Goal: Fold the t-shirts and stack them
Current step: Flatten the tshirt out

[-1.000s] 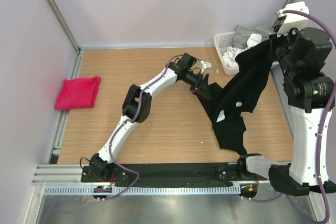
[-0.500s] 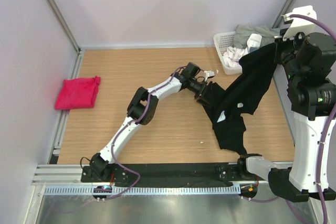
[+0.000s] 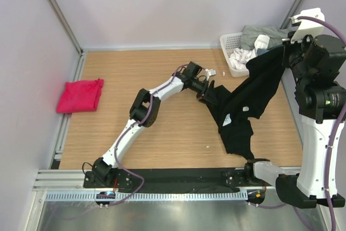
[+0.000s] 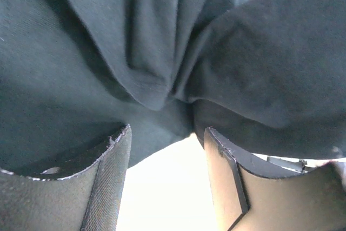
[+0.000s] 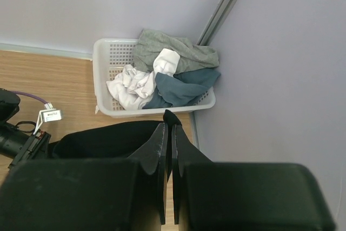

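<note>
The black t-shirt (image 3: 258, 86) hangs from our right gripper (image 5: 168, 133), closed on its corner, down to the table (image 3: 178, 144), so we should first close the left gripper (image 4: 166, 132), its fingers parted at a fold, then spread the cloth flat.

- White latticed basket (image 5: 102, 63) in my far right corner, on the wooden table (image 3: 135, 133), just beside the wall.
- Inside it (all crumpled): grey cloth (image 5: 173, 52) on top, white cloth (image 5: 135, 85) at left, blue cloth (image 5: 178, 87) at right.
- Small white speck (image 3: 207, 146) on the table's near half.
</note>
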Robot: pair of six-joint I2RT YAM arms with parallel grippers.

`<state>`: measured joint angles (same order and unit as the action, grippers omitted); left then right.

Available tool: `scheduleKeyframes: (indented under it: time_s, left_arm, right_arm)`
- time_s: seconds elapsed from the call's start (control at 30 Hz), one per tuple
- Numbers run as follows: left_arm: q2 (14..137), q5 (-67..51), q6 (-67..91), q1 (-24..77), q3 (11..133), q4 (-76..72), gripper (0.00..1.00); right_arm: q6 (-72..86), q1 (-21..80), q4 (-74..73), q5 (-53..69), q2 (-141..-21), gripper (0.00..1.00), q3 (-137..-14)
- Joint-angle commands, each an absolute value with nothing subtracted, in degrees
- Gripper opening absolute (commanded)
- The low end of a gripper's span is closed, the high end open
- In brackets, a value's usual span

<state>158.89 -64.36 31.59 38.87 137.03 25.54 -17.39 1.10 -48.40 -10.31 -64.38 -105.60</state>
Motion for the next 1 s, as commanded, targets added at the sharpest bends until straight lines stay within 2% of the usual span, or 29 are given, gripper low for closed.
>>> scheduleKeyframes:
  time_s: [0.0, 0.17, 0.33, 0.67, 0.77, 0.8, 0.87, 0.97]
  left_arm:
    - [161.36, -63.37, 30.06, 39.37, 140.79, 25.41, 0.58]
    - [162.77, -63.19, 31.29, 40.43, 141.94, 22.94, 0.55]
    - [163.21, -63.63, 32.69, 41.74, 142.03, 20.75, 0.46]
    - [162.51, -62.58, 32.7, 42.54, 141.94, 20.13, 0.4]
    - [162.16, -61.61, 31.12, 42.45, 142.55, 21.53, 0.29]
    - [162.07, -61.26, 29.29, 42.54, 142.99, 22.06, 0.21]
    - [161.46, -58.55, 26.12, 42.45, 144.83, 25.91, 0.15]
    - [160.4, -54.5, 19.35, 42.01, 147.56, 31.63, 0.0]
  right_arm:
    - [-16.52, 0.79, -45.09, -10.02, -64.25, 0.01, -105.64]
    - [-16.35, 0.7, -45.44, -9.84, -64.6, 0.01, -105.47]
    - [-16.17, -1.14, -45.79, -9.76, -64.16, 0.01, -104.86]
    - [-15.21, -2.72, -45.62, -8.88, -62.49, 0.01, -103.1]
    - [-15.21, -2.9, -45.7, -8.79, -62.23, 0.01, -102.92]
    - [-15.29, -2.9, -45.7, -8.88, -62.23, 0.01, -102.83]
    - [-15.29, -2.99, -45.44, -8.79, -62.14, 0.01, -102.66]
    - [-15.12, -3.25, -45.0, -8.7, -61.79, 0.01, -101.95]
